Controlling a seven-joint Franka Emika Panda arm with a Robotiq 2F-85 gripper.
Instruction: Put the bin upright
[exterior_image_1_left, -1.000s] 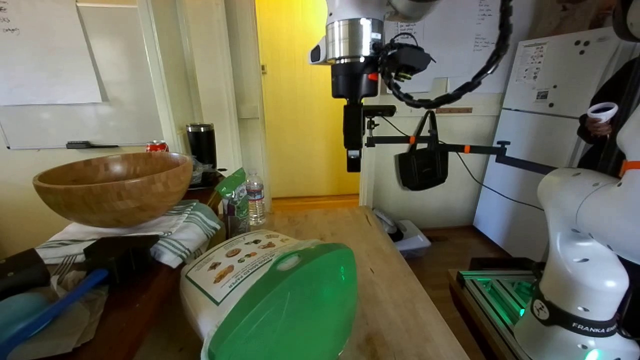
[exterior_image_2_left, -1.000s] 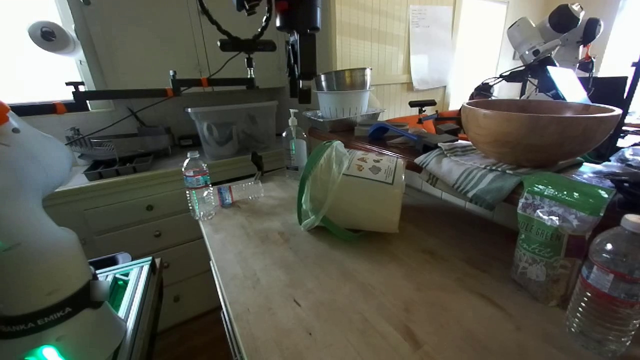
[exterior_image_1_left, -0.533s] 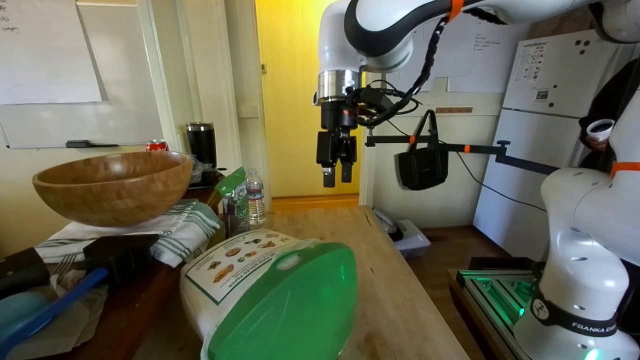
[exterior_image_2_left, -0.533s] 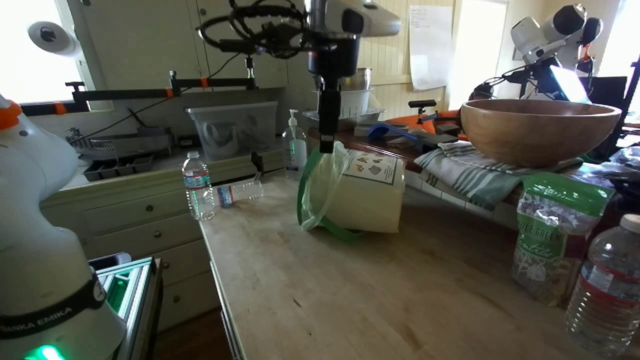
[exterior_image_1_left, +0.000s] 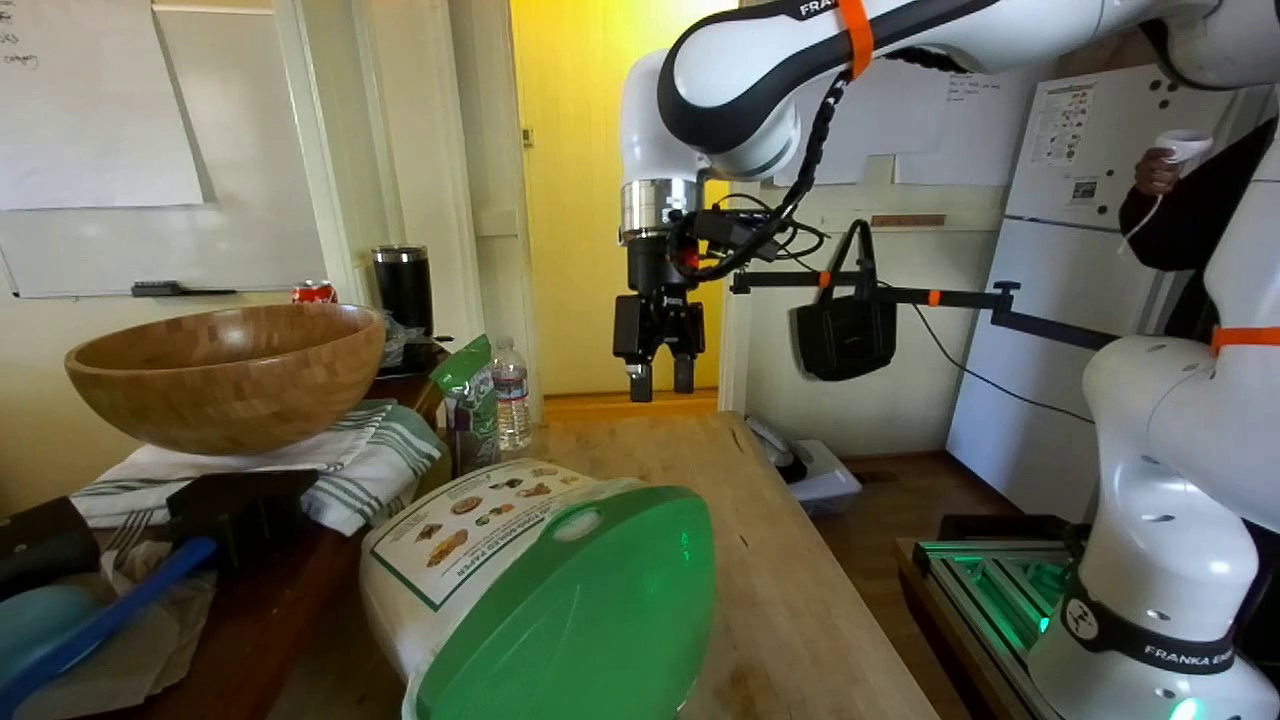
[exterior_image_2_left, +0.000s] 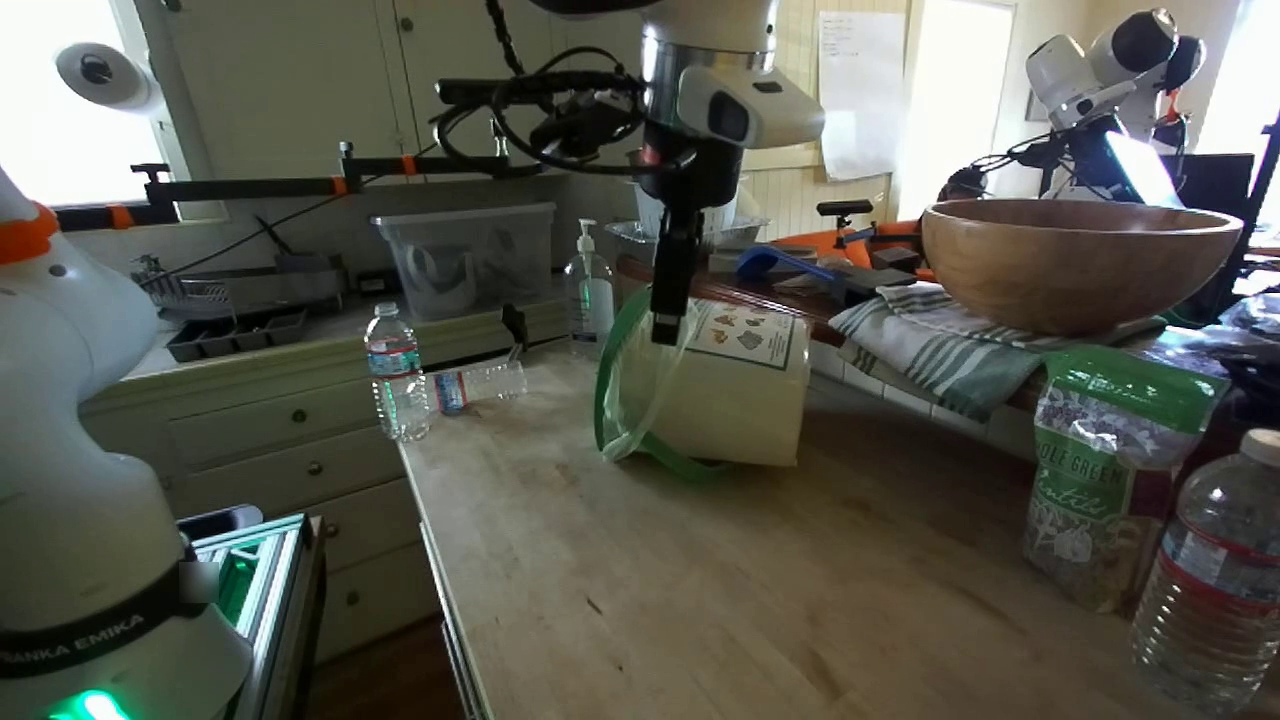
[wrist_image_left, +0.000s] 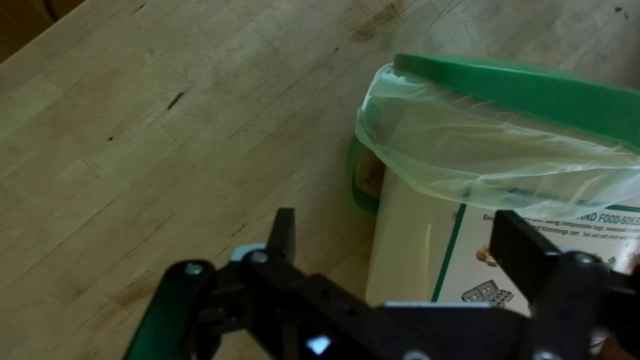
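In an exterior view. Bin (exterior_image_1_left: 520, 575): one, lying on its side at the near end of the desk (exterior_image_1_left: 775, 610), green lid (exterior_image_1_left: 590, 620) turned toward the camera. Gripper (exterior_image_1_left: 662, 385): one, hanging over the desk, apart from the bin. Fingers (exterior_image_1_left: 684, 376): two, spread, a gap between the tips. Room: bare wood from the lid to the long edge beside the robot base (exterior_image_1_left: 1140, 580), and beyond the bin to the far edge. Counter (exterior_image_1_left: 265, 640): one, along the opposite long edge, bearing one wooden bowl (exterior_image_1_left: 230, 400) on one striped towel (exterior_image_1_left: 410, 450). Green-topped bag (exterior_image_1_left: 472, 410) and water bottle (exterior_image_1_left: 511, 400): one each, upright, side by side near the far corner, counter side.

In an exterior view. Bottles: four. One upright bottle (exterior_image_2_left: 395, 370) and one lying bottle (exterior_image_2_left: 480, 387), close together at the far corner, robot side; one pump bottle (exterior_image_2_left: 590, 300) behind the bin, toward the far edge; the water bottle by the bag. Bin: far end, near the counter. Room: broad bare desk from the bin to the robot-side long edge.

In the wrist view. Fingers: one over bare wood, one in line with the bin's printed panel (wrist_image_left: 595, 235). Liner (wrist_image_left: 475, 150): one, folded over the rim. Room: bare wood from the bin to the desk edge, upper left.
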